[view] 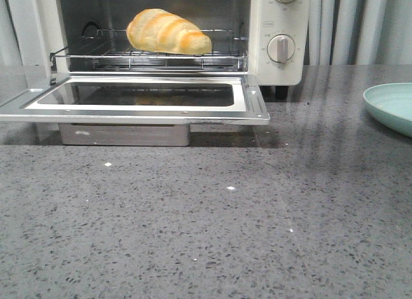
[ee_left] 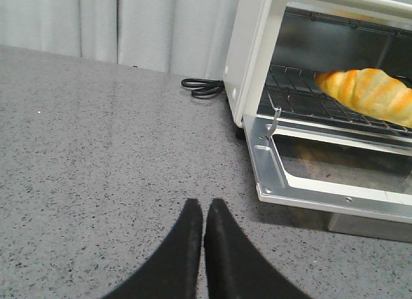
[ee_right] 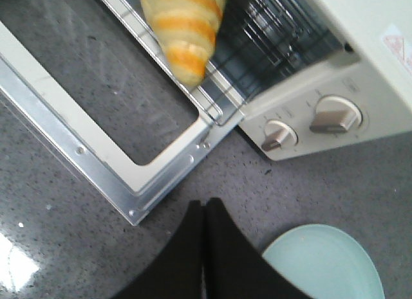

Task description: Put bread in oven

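Bread (view: 168, 31), golden-yellow with paler stripes, lies on the wire rack (view: 148, 54) inside the oven (view: 270, 61), its broad end toward the left of the cavity and its tapered end pointing toward the knob side in the front view. The oven's glass-windowed door (view: 135, 96) is dropped fully down and lies flat, resting just above the grey speckled countertop (view: 206, 228), with a metal tray (view: 125, 134) showing beneath its front edge. Two round knobs (view: 280, 48) sit on the cream panel to the right of the cavity. In the left wrist view the left gripper (ee_left: 203, 212) hovers over bare countertop, well apart from the open door, and its two black fingers are pressed together with nothing between them. A coiled black cable (ee_left: 203, 88) lies on the counter beside the oven's outer wall, near a pale curtain (ee_left: 129, 26). In the right wrist view the right gripper (ee_right: 205, 212) is likewise clenched on nothing, its fingertips meeting over the countertop just off the corner of the lowered door, below the knobs. A pale green plate (ee_right: 325, 263) rests on the counter beside that gripper, away from the oven. Neither gripper touches the bread.
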Robot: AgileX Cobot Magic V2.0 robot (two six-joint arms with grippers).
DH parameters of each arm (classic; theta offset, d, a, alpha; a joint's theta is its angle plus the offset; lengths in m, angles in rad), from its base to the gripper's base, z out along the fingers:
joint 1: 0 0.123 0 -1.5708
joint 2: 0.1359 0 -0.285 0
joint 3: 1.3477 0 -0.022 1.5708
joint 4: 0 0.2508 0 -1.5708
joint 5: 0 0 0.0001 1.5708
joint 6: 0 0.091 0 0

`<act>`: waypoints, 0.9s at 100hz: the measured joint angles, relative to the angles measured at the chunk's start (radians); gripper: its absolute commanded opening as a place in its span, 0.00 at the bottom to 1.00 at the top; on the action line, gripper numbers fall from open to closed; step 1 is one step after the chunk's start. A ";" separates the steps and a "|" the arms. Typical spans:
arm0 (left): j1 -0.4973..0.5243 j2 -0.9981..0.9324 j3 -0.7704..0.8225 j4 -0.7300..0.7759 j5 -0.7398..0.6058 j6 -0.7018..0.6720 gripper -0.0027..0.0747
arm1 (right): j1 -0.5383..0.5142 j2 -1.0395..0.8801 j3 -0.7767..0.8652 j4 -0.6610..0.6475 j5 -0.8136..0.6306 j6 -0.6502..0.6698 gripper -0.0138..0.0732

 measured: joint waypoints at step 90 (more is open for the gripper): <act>0.000 0.000 0.000 -0.001 -0.002 0.000 0.01 | -0.026 -0.030 0.096 -0.002 -0.004 0.126 0.07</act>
